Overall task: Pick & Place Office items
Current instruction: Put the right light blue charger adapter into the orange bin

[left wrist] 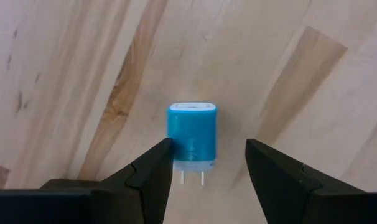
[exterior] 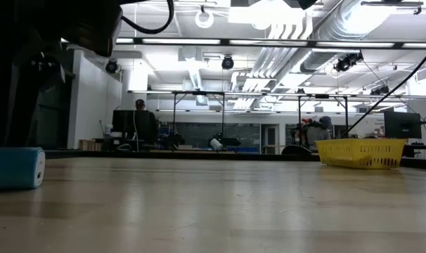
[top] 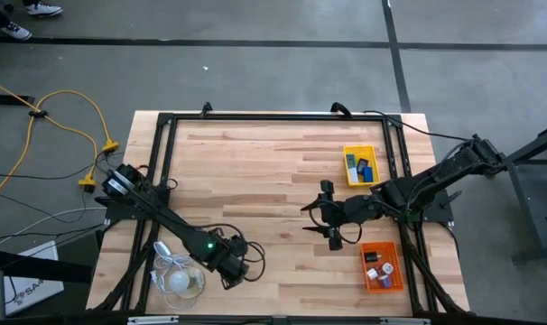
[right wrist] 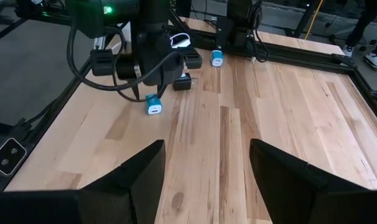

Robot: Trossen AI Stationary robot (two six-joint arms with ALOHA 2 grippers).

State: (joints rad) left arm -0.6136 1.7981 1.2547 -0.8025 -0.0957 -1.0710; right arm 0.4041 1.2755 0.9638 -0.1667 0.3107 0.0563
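Blue plastic fills the middle of my left wrist view: a small blue charger [left wrist: 193, 134] lies flat on the wooden table [top: 273, 162], its two metal prongs pointing back toward me. My left gripper [left wrist: 208, 163] stands partly open, one dark finger [left wrist: 152, 168] just beside the charger's one side and the other finger farther off on the opposite side, neither touching it. The charger sits between them, nearer the finger at the lower left of that frame.

In the high view my left gripper [top: 242, 268] is at the lower left of the table, close to a white bulb with its coiled cord [top: 179, 275]. The low view shows the same blue charger [exterior: 15, 168] at the left edge of the frame, resting on the table.

My right gripper [top: 332, 219] hangs over the right half of the table, holding nothing, its fingers partly open. It sits between a yellow tray [top: 361, 164] at the upper right and an orange tray [top: 382, 266] at the lower right, both holding small pieces. From my right wrist view, the charger [right wrist: 153, 104] lies in the upper left, under my left arm, with a second blue charger [right wrist: 217, 58] and a black one [right wrist: 182, 81] beyond it.
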